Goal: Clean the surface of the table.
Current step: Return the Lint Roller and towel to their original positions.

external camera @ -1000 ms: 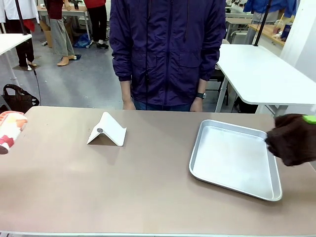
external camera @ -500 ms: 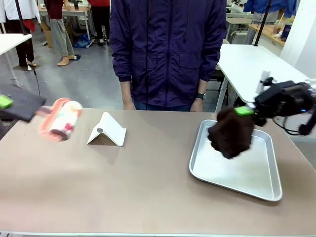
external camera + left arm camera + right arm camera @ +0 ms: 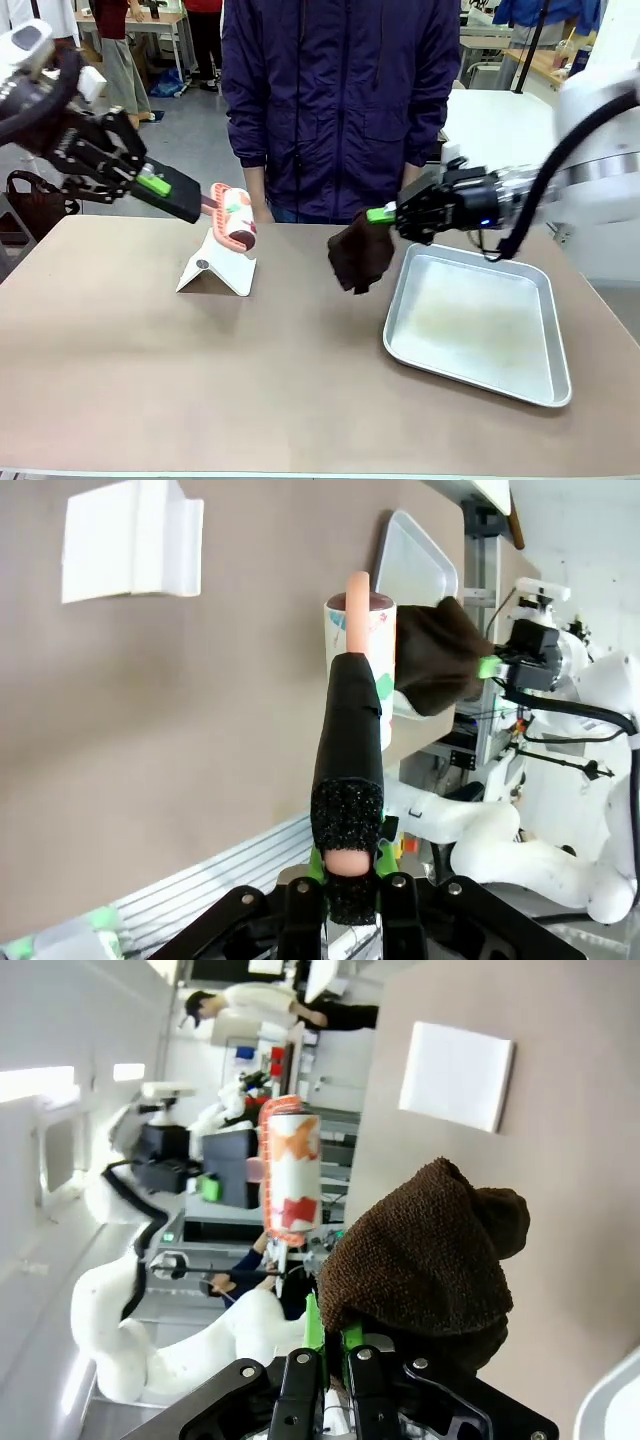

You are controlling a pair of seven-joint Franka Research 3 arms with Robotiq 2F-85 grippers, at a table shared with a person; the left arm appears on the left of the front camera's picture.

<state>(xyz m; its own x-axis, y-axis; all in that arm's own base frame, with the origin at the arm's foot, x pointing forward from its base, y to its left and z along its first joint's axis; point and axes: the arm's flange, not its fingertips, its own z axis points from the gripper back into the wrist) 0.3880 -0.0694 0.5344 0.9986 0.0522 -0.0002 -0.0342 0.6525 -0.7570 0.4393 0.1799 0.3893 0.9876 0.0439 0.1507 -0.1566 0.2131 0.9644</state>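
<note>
Since half a second ago both arms have moved inward over the table [image 3: 250, 380]: the left gripper [image 3: 205, 205] has carried the lint roller [image 3: 234, 216] from the left edge to just above the white folded stand [image 3: 218, 264], and the right gripper [image 3: 378, 214] has taken the dark brown cloth [image 3: 360, 255] off the metal tray [image 3: 478, 322] to the space left of it. The table fills the near part of the front view, a wide taupe-brown top with a thin pale edge. Its near half and left side lie bare, with much open room; the tray sits at the right, close to the right edge, and the stand is near the far edge. A person [image 3: 340, 100] in a dark purple jacket stands at the far side. The left gripper is closed tight on the roller's black handle [image 3: 348, 770]. The right gripper is closed tight on the cloth, which hangs above the table between stand and tray.
</note>
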